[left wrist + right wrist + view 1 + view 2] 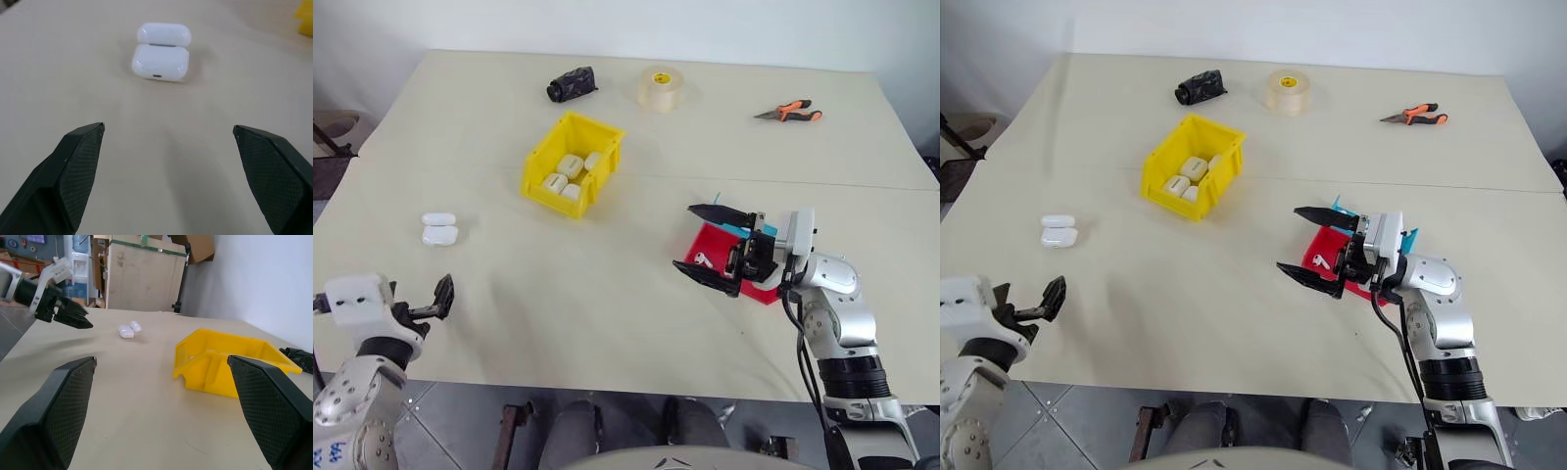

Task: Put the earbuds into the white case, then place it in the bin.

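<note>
A white case (438, 229) lies at the table's left with its lid swung back; it is also in the left wrist view as the case (160, 58). My left gripper (435, 304) stands open near the front edge, a short way before the case and apart from it. The yellow bin (540, 155) at mid-table holds several white cases. One earbud (702, 259) lies in a red-and-blue tray (713, 235) on the right. My right gripper (683, 236) hovers open over the tray's left side, pointing left, with nothing between its fingers.
At the far side of the table lie a black object (572, 83), a roll of clear tape (660, 88) and orange-handled pliers (790, 113). Bare tabletop stretches between the tray, the bin and the case. The table's front edge runs just below both grippers.
</note>
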Controlling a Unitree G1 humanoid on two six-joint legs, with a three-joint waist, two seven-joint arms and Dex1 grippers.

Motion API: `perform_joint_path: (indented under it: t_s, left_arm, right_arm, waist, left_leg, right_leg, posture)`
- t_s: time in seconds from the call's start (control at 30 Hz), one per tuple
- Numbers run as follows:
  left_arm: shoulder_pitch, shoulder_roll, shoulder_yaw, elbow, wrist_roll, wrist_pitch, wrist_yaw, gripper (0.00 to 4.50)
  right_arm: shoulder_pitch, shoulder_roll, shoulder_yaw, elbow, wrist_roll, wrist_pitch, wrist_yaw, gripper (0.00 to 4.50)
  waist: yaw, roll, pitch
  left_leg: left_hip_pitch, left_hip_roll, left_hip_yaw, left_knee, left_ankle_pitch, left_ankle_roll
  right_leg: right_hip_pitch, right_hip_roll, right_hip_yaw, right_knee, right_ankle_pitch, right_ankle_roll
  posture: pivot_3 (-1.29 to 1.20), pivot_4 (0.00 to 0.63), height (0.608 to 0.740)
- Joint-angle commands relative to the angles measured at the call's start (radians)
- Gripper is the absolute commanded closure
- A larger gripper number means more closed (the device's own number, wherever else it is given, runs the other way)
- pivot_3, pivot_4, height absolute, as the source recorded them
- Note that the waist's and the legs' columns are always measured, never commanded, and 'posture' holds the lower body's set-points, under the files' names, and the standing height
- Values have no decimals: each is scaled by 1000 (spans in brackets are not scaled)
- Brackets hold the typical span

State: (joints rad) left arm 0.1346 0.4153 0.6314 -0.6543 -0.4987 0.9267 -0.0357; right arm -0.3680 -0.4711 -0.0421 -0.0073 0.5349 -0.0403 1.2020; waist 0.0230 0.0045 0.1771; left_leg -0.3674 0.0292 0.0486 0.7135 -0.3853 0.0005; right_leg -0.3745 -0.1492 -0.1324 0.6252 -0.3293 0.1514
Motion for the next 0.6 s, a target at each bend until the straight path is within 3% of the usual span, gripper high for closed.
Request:
perform_joint_path:
  t_s: [0.03,0.2,0.3,0.6]
  left_arm:
    - [-189,143,56,52,-26,345,54,22]
    - [-506,364,-17,366,-1,604,-14,22]
    - [-628,460,-158,566,12,601,-90,22]
    - [-815,515,-390,898,117,460,-189,22]
  right_arm:
    - [-22,-30,-5,-4,23,53,20,0]
    - [-30,-27,2,-28,30,96,20,0]
    - [-25,-17,7,-54,31,107,9,0]
    - [21,-8,5,-127,37,122,-30,0]
  waist:
    - [-1,0,0]
    - [-15,0,0]
    - [-26,-1,0]
    - [-31,-1,0]
  left_leg:
    - [0,0,0,0,0,0]
    - [1,-1,3,-3,0,0]
    - [3,-1,5,-7,0,-1]
    - [7,-1,14,-15,1,-2]
  right_leg:
    - [0,0,0,0,0,0]
    - [-1,1,0,0,0,0]
    - [-1,1,0,0,0,0]
    - [-3,1,0,0,0,-1]
  posture:
    - [0,150,740]
    - [0,150,740]
    - [0,150,740]
    - [0,150,740]
